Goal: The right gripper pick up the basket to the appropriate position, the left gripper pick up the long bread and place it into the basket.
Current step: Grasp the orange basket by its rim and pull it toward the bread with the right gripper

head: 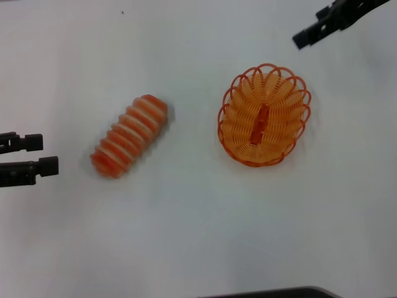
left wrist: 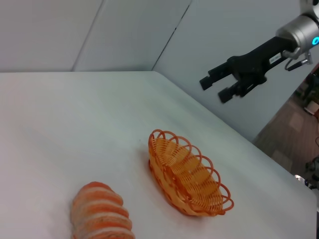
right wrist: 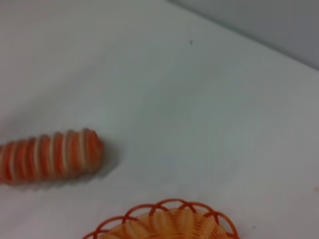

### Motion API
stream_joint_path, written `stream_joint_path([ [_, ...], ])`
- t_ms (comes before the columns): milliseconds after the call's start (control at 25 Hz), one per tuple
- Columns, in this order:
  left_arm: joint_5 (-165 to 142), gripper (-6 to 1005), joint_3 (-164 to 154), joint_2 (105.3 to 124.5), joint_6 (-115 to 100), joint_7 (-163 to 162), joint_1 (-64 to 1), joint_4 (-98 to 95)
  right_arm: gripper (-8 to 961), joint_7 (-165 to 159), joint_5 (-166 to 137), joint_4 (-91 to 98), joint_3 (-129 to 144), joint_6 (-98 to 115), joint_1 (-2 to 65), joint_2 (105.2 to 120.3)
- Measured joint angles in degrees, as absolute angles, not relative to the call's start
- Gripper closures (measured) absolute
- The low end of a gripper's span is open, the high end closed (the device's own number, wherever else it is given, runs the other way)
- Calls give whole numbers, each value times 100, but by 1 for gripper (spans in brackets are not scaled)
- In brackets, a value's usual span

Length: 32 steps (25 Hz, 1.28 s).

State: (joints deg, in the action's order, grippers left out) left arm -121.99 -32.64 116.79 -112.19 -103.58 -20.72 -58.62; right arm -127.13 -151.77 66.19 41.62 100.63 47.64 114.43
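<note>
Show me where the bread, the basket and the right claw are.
bread [head: 130, 135], head view, middle ridges.
basket [head: 263, 121], head view, flat centre bar.
right claw [left wrist: 215, 88], left wrist view, between its fingertips.

Basket [head: 265, 116]: oval, orange looped wire, scalloped rim, flat bar along the centre of its floor. Sits upright on the white desk, right of centre, nearer the far edge than the near one. Long axis runs roughly near-to-far, tilted slightly toward the far right corner. Nothing inside it. In the left wrist view [left wrist: 188, 173] the wall flares outward from base to rim.

Long bread [head: 129, 135]: elongated toy loaf, orange-red with cream crosswise ridges, rounded ends. Lies flat on the desk, left of centre, well apart from the basket. Axis diagonal: one end points toward the near left corner, the other toward the far edge and the basket. Nothing touches it.
</note>
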Motion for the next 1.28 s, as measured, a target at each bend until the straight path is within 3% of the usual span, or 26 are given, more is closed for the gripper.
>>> stream_joint_path([
  [160,-12199,159,-3262,11670,-11202,-10354,-2083,-5862,72,-12920,-15727,6461,4936,9673,4934,11610],
  [400,-12199,159,-3260,11663,-11136,-10354,-2078,-5852,72,-13074,-15820,6021,5505,8952,4996,11716],
  [1200,-12199,158,-3263,11716,-11073,-10370,-2060,-5854,84,-13008,-15890,4349,6062,7061,5176,11914],
  [1280,-12199,158,-3262,11716,-11073,-10369,-2054,-5854,161,-13006,-15890,4324,6064,7055,5176,11918],
])
